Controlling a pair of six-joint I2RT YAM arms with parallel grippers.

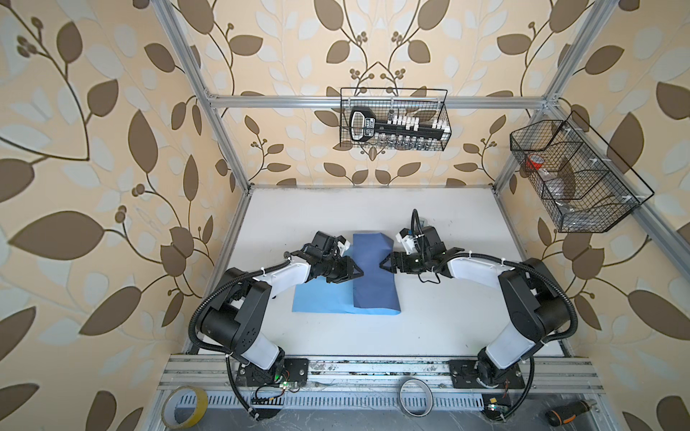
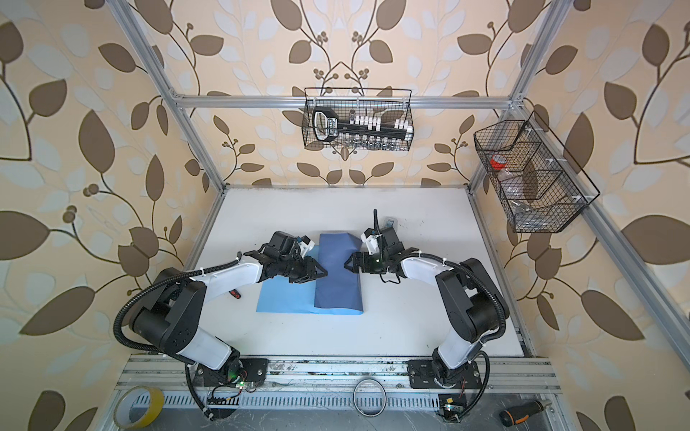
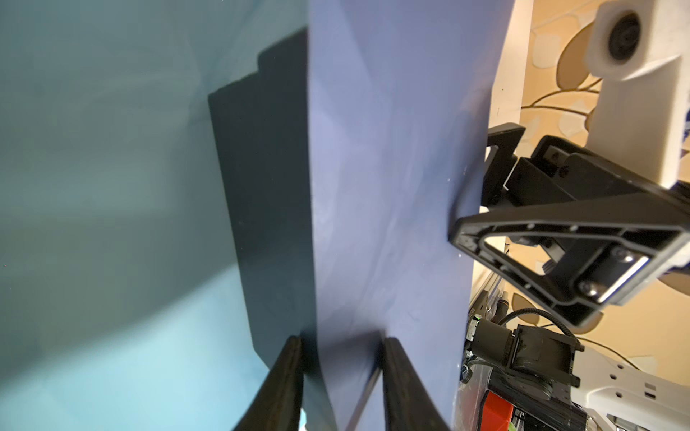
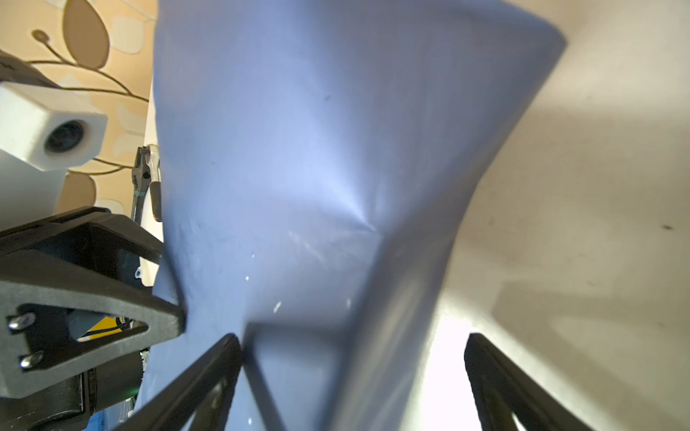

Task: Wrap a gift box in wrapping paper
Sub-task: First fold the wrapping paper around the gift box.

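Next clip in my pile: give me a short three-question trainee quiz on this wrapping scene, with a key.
1. True or false: a slate-blue flap of the wrapping paper is folded over the gift box.
2. Multiple choice: the right gripper is (A) open, jaws wide apart; (B) shut on a roll of tape; (C) out of every view.
3. Short answer: what colour is the face of the paper that lies flat and uncovered on the table, on the robot's left of the flap?
Key: 1 true; 2 A; 3 light blue.
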